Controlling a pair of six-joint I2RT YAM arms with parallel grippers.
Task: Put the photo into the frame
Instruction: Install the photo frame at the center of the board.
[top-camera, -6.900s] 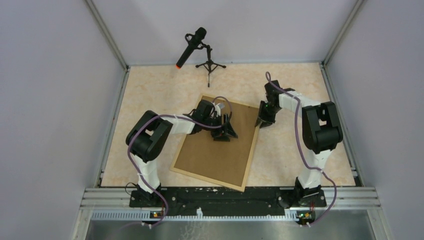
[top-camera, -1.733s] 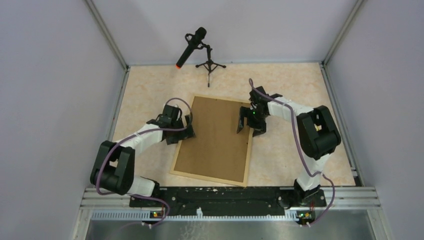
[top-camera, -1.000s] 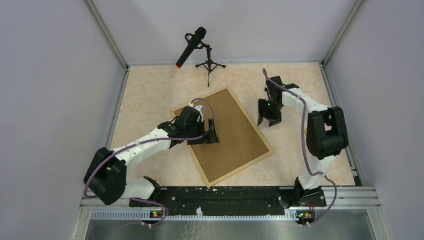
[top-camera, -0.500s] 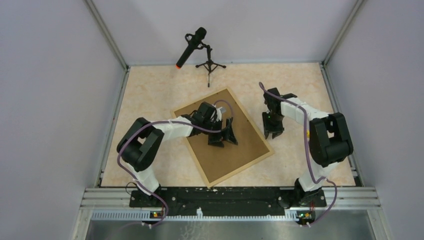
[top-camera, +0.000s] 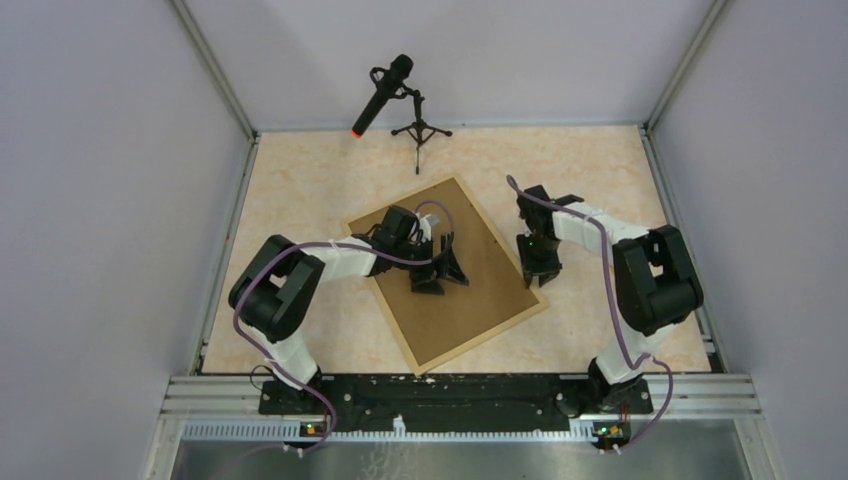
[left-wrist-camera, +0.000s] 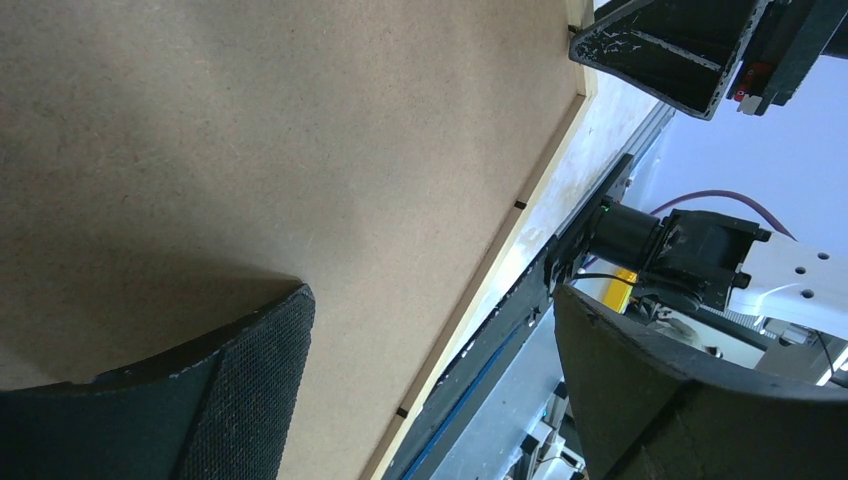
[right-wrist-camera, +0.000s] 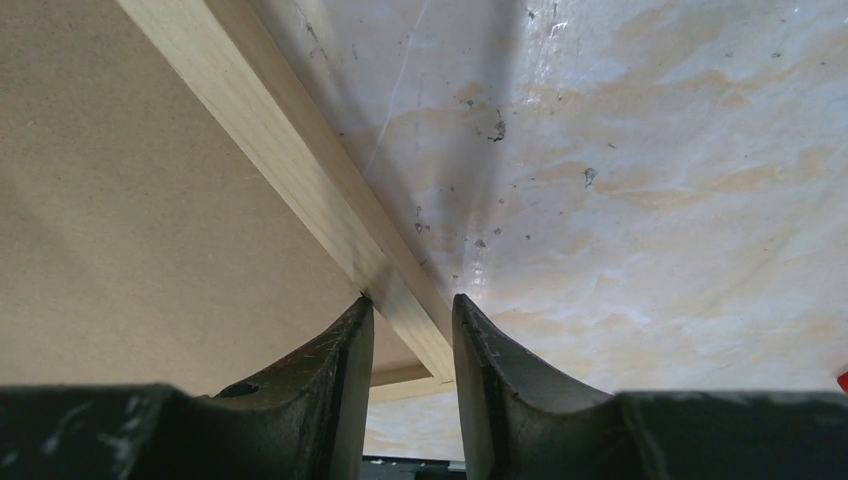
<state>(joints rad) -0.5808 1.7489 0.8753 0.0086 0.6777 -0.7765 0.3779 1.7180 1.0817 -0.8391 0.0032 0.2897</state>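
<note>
At the far edge of the counter (top-camera: 300, 180), a little left of the middle, you have a black microphone (top-camera: 380, 95) on a small tripod, well apart from everything else.

Your left end effector (top-camera: 441, 274) hangs over the brown backing board (top-camera: 470, 305), roughly over the board's middle. Its fingers are spread wide and nothing sits between them. In your left wrist view you see plain board and the frame's light wooden edge between the fingers, with one finger's shadow falling on the board. From these views you cannot tell whether the fingertips touch the board.

The frame (right-wrist-camera: 265, 135) lies flat in the middle of the counter with its back facing up, the backing board filling it. It sits askew to the counter's edges: one corner points toward the far edge, one toward the left edge, one toward the near edge, and one toward the right edge.

Your right end effector (top-camera: 540, 272) is at the frame's right-hand long side, near the corner that points to the right edge. It is drawn narrow around the light wooden strip. In your right wrist view one finger comes down on the board side and the other on the bare counter side, with the strip running between them and both tips against it.
</note>
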